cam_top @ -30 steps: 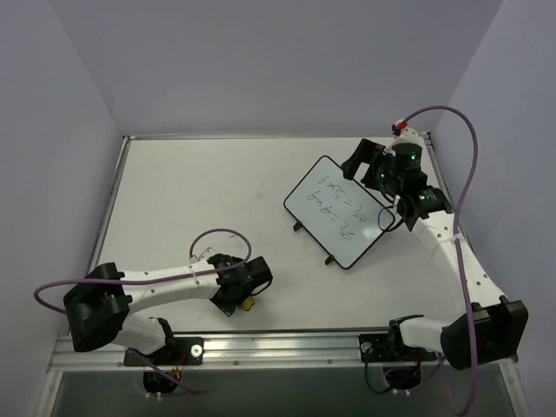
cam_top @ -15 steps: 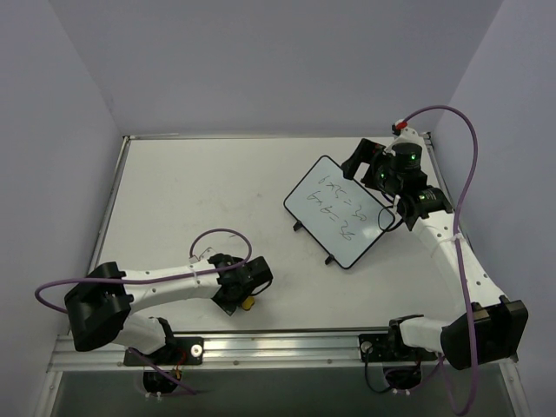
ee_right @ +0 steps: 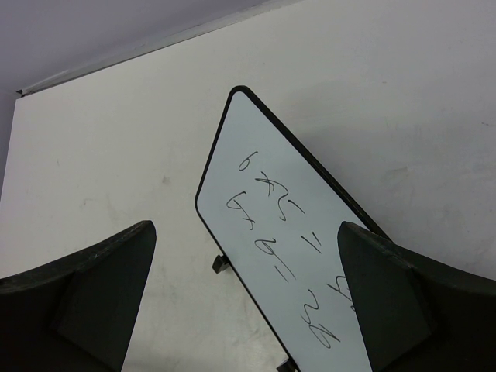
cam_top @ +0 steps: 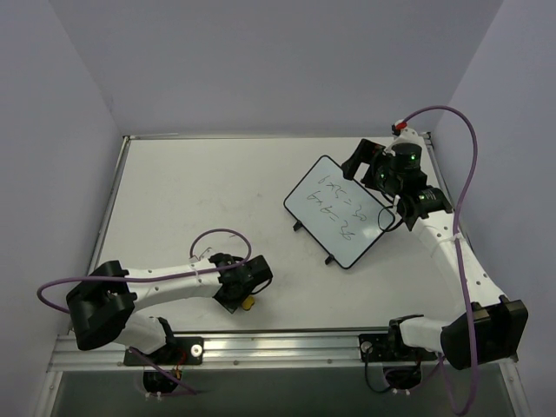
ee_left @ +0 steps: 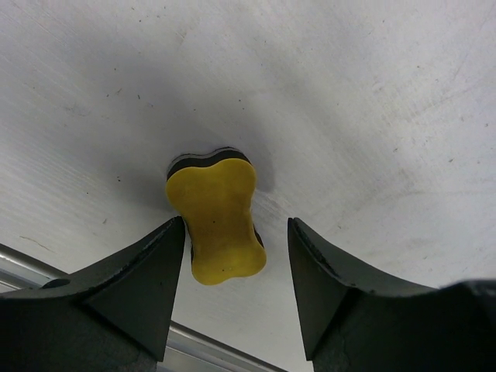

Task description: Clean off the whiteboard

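The small yellow bone-shaped foam sponge lies between the left claw's 2 spread fingers, long axis along them, not yet pinched. The white black-framed rectangular whiteboard, writing on it, sits under the wide-spread right claw, well apart.

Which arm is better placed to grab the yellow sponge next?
Left. The left gripper sits low at the table with its open fingers on either side of the yellow sponge. The right gripper hangs open over the whiteboard, far across the table.
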{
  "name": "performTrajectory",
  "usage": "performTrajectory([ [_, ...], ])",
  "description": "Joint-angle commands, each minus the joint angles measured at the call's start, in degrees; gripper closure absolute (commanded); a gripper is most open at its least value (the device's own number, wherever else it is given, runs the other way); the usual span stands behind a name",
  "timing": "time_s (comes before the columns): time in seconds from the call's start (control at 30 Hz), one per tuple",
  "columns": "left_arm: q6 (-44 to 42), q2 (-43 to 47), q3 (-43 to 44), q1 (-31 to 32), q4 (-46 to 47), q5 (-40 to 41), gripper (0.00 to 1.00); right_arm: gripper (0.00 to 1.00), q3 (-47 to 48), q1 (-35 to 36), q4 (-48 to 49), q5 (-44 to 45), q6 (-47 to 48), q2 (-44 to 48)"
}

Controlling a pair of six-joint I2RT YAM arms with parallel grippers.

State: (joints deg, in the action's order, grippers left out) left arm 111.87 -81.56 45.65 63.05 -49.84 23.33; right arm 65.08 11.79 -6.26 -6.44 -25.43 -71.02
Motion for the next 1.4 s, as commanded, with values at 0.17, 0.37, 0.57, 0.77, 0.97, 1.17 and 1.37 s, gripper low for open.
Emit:
performTrajectory([
  [0.17,0.54,0.52,-0.82,-0.47,0.98,-0.48,0.38,0.00,-0.83,0.69,2.04,-0.07,0.21,0.18],
  [0.37,0.45,0.26,-1.26,-0.47,1.24,-0.74,0.41,0.00,-0.92,0.60,2.13,-0.07,0.12,0.18],
  [0.57,0.10,0.26,-1.35,-0.64,1.42,-0.57,0.44,0.00,-1.09,0.60,2.22,0.02,0.21,0.10],
  [0.77,-0.16,0.00,-1.44,-0.82,1.68,-0.83,0.47,0.00,-1.27,0.60,2.31,0.02,0.21,0.10],
  [0.97,-0.34,0.00,-1.88,-0.82,2.21,-1.10,0.52,0.00,-1.36,0.60,2.22,0.02,0.21,0.01],
  [1.17,-1.48,-0.18,-1.88,-1.17,3.00,-1.10,0.64,0.00,-1.27,0.60,2.13,0.20,0.29,0.01],
  [1.37,-9.11,-1.49,-1.36,-3.63,5.98,-2.24,0.83,0.00,-0.83,0.60,1.78,0.55,0.47,-0.17],
])
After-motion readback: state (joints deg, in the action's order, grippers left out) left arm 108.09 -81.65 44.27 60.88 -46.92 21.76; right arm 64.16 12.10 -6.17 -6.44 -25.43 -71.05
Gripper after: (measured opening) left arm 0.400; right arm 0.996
